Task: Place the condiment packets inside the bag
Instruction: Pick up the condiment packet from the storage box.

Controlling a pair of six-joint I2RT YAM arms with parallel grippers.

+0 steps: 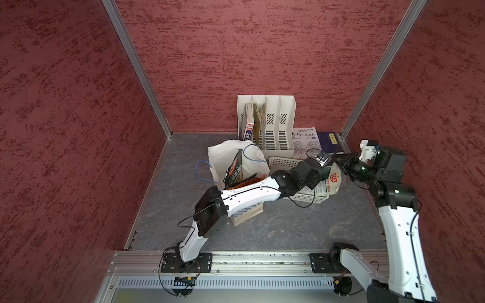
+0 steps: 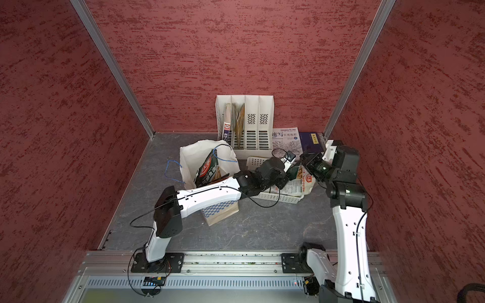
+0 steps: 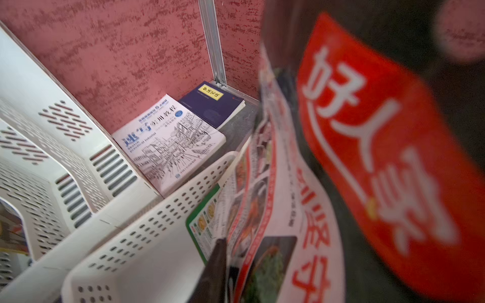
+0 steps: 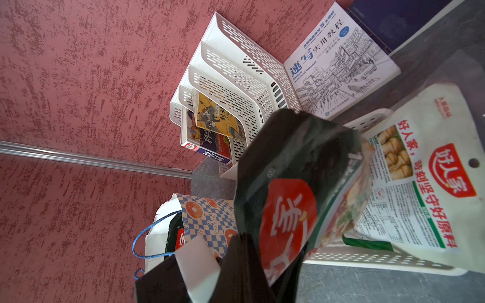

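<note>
We see the right gripper (image 4: 252, 265) clamped on a black packet (image 4: 288, 210).
Our left gripper (image 1: 327, 163) sits closed just beside it, basket (image 1: 307, 200) below both.

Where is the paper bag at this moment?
In both top views the bag stands mid-table, in front of the white file organizer and to the left of the white basket, partly hidden behind the left arm.
</note>
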